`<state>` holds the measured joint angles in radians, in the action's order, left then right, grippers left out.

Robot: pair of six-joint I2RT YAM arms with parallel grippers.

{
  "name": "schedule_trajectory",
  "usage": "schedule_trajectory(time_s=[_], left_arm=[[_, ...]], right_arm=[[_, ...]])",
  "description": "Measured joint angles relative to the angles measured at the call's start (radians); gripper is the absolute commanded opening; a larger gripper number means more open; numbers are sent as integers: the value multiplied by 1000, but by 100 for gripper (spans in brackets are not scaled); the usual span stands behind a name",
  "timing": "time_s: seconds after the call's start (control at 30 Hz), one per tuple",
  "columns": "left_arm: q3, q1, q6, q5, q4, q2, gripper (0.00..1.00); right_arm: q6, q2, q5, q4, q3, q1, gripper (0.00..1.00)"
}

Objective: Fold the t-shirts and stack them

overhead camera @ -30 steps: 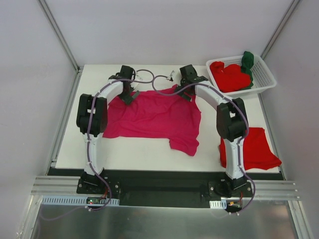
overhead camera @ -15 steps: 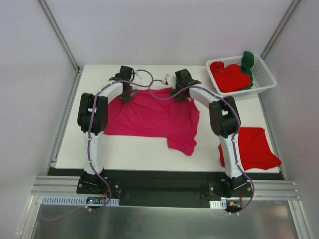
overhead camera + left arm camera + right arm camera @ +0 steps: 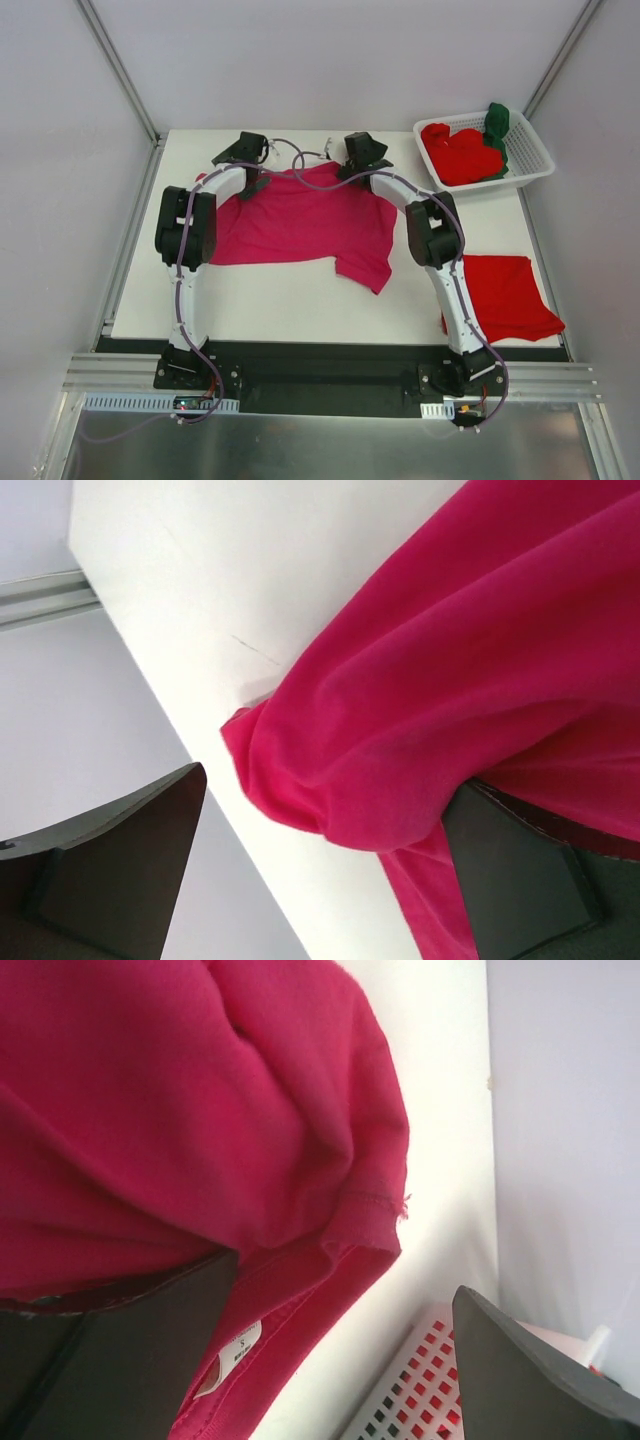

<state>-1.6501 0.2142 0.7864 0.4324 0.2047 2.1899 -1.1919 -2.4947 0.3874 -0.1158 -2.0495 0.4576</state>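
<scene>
Though both apart, left tool (image 3: pixel 328 780) and right tool (image 3: pixel 346 1275); one magenta t-shirt (image 3: pixel 300 222); one red t-shirt (image 3: pixel 508 295); one basket (image 3: pixel 530 155)

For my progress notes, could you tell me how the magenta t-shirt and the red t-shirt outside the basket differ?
The magenta t-shirt is spread wide and rumpled; the red t-shirt is folded smaller. The magenta one lies mid-table; the red one at the right near corner. Both rest on the table.
</scene>
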Motion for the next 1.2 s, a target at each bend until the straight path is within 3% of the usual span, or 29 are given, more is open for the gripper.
schedule_trajectory(time_s=[0.33, 0.47, 0.67, 0.9, 1.03, 1.2], left_arm=[[70, -2, 153, 111, -244, 3, 99], [78, -7, 171, 137, -303, -2, 99], [95, 6, 84, 145, -194, -176, 99], [116, 71, -105, 74, 48, -511, 99], [267, 80, -179, -41, 159, -618, 99], [550, 71, -173, -162, 306, -633, 99]], right_arm=[[-81, 3, 56, 89, 49, -18, 94], [-45, 47, 71, 49, 87, -19, 93], [111, 260, 1, -215, 99, -22, 93], [232, 574, -242, -551, 86, -20, 97], [236, 630, -381, -733, 133, -19, 100], [198, 631, -488, -879, 339, -18, 97]])
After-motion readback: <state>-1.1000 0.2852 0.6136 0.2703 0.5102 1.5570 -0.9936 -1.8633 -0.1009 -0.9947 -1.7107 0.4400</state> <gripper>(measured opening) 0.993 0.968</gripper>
